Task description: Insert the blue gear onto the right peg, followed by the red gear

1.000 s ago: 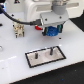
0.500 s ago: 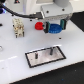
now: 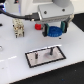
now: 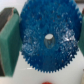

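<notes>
My gripper (image 3: 54, 30) is shut on the blue gear (image 3: 54, 31) and holds it above the white table, behind the grey, black-bordered plate (image 3: 46, 56). In the wrist view the blue gear (image 4: 35, 30) fills the frame between the teal fingers (image 4: 9, 42), with its central hole showing. The right peg (image 3: 50, 50) stands upright on the plate, below and in front of the gear. A shorter pin (image 3: 38, 54) stands toward the exterior view's left. The red gear (image 3: 37, 26) lies on the table to the left of the gripper; a red edge (image 4: 49, 82) shows under the blue gear.
A white and tan blocky object (image 3: 19, 28) stands on the table at the exterior view's left. The arm's white body (image 3: 52, 10) hangs over the back of the table. A dark cable (image 3: 15, 17) runs across the back left.
The blue gear now hangs clear of the table in the fingers. The gripper has shifted slightly toward the exterior view's right and toward the plate.
</notes>
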Robot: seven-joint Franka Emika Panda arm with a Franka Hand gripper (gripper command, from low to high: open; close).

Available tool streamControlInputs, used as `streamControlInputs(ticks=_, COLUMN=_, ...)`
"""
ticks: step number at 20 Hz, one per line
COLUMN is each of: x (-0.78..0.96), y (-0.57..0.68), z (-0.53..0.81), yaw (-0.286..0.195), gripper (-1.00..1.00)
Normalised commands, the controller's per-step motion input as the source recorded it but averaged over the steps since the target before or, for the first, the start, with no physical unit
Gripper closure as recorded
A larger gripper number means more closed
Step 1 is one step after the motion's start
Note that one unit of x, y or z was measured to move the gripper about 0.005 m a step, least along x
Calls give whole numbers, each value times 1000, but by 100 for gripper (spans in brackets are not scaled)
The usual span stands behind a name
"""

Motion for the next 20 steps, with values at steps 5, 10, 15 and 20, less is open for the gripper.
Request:
streamControlInputs(ticks=5, x=746, y=-144, z=64, yaw=0, gripper=100)
streamControlInputs(ticks=10, x=546, y=-75, z=12, yaw=0, gripper=100)
streamControlInputs(ticks=15, x=287, y=-161, z=-85, yaw=0, gripper=100)
streamControlInputs(ticks=20, x=229, y=-122, z=-178, yaw=0, gripper=100)
